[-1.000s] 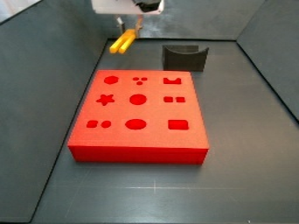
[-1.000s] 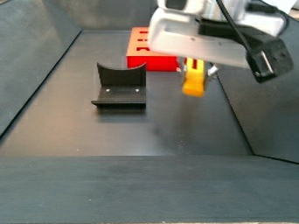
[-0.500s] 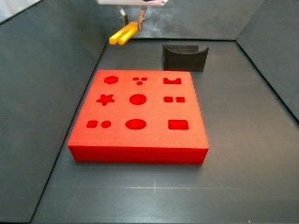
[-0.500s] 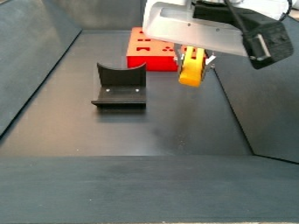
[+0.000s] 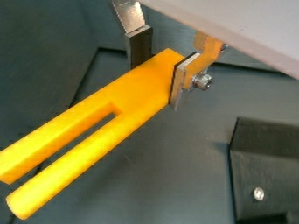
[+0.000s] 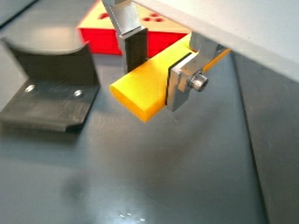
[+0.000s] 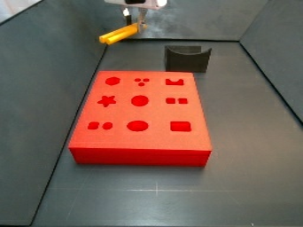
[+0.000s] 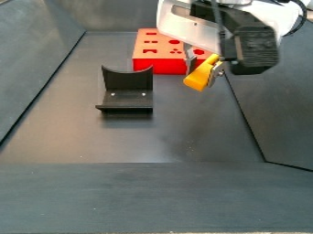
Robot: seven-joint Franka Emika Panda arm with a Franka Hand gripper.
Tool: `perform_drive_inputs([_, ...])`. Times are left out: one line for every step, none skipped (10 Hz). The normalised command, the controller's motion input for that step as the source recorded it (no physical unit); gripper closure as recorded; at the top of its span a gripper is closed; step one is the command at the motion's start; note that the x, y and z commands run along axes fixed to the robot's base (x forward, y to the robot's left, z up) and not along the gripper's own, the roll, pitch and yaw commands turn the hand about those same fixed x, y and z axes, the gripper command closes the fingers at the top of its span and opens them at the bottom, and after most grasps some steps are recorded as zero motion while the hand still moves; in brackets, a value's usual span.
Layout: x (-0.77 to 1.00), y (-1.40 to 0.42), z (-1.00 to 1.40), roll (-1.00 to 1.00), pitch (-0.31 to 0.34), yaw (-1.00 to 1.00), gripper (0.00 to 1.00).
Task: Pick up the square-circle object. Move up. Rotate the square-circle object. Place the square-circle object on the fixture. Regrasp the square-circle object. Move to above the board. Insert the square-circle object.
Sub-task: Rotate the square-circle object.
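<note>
I see one large flat red board [image 7: 142, 117] with shaped cut-out holes lying on the dark floor, and one small dark L-shaped fixture [image 7: 187, 58] standing at about 1 o'clock from it, apart from its far edge. In a side view I count thirteen holes in the board's top face. Nothing stands between the board and the fixture.

The gripper [image 5: 163, 67] hangs in the air above the floor beyond the board's far edge, at roughly 11 o'clock from the fixture in a side view. It is clenched on the long slim yellow-orange square-circle object [image 5: 87, 144], its flat silver fingers [image 6: 180, 80] pressing both sides near one end. The bar is tilted, clear of floor, board and fixture [image 8: 124, 89].

In a side view the gripper [image 7: 140, 6] is cut off by the frame edge. In a wrist view only a corner of the fixture [image 5: 268, 171] shows; elsewhere the arm's housing hides part of the board [image 8: 159, 50].
</note>
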Motion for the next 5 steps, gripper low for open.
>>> perform_drive_inputs([0.02, 0.02, -0.02, -0.01, -0.005, -1.00, 1.00])
perform_drive_inputs([0.02, 0.02, -0.02, -0.01, -0.006, -1.00, 1.00])
perform_drive_inputs([0.02, 0.02, -0.02, -0.01, -0.006, -1.00, 1.00])
perform_drive_inputs([0.02, 0.02, -0.02, -0.01, -0.006, -1.00, 1.00])
perform_drive_inputs([0.02, 0.02, -0.02, -0.01, -0.006, -1.00, 1.00])
